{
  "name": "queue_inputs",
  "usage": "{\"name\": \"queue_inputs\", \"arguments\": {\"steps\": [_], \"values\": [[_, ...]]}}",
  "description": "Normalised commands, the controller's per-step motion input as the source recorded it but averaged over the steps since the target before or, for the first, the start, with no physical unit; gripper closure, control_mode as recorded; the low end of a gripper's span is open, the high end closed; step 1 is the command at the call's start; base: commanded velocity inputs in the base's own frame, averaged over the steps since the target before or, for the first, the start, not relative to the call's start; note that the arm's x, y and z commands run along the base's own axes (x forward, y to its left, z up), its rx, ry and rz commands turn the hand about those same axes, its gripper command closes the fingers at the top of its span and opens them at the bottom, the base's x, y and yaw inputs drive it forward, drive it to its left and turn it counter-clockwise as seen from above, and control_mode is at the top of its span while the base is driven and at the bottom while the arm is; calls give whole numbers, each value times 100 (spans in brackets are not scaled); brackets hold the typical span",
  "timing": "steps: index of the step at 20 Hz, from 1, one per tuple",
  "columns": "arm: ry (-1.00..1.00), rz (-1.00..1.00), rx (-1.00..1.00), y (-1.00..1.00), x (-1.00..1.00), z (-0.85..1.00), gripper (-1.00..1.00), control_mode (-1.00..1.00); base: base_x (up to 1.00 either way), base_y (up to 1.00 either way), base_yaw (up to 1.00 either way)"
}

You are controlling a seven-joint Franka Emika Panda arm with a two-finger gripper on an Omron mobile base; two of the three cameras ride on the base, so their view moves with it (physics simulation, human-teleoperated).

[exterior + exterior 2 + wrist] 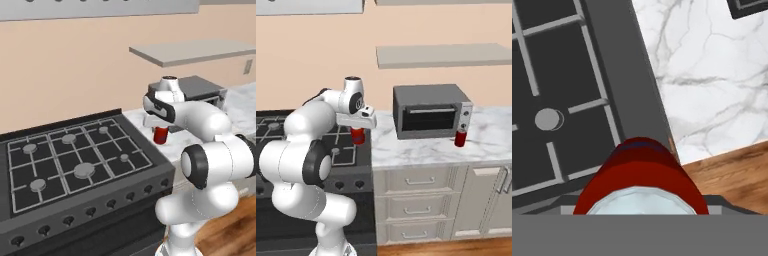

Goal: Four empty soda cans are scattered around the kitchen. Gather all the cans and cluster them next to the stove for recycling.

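You're looking at the stove [75,160] filling the left base view, grates and front knobs in full, with the marble counter [421,145] running off to its right. Swing to the right base view and you get what the left one hides: the grey oven [430,111] face-on and a second red can [460,137] standing upright just by its right front corner. Now the gripper [358,125]: it hangs above the seam where stove meets counter, clamped on a red can [358,135], which hangs upright below the hand. The hand view puts you right over that can's silvery top [639,200], stove edge and marble underneath, wood floor [732,175] off to one side.
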Motion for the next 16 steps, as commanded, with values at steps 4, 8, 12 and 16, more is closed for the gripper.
{"name": "queue_inputs", "arguments": {"steps": [4, 8, 12, 16], "values": [[0, 0, 0, 0, 0, 0, 100, 100, 3, -62, 30], [0, 0, 0, 0, 0, 0, 100, 100, -2, -77, 26], [0, 0, 0, 0, 0, 0, 100, 100, 0, -68, 26], [0, 0, 0, 0, 0, 0, 100, 100, 4, -8, 18]]}}
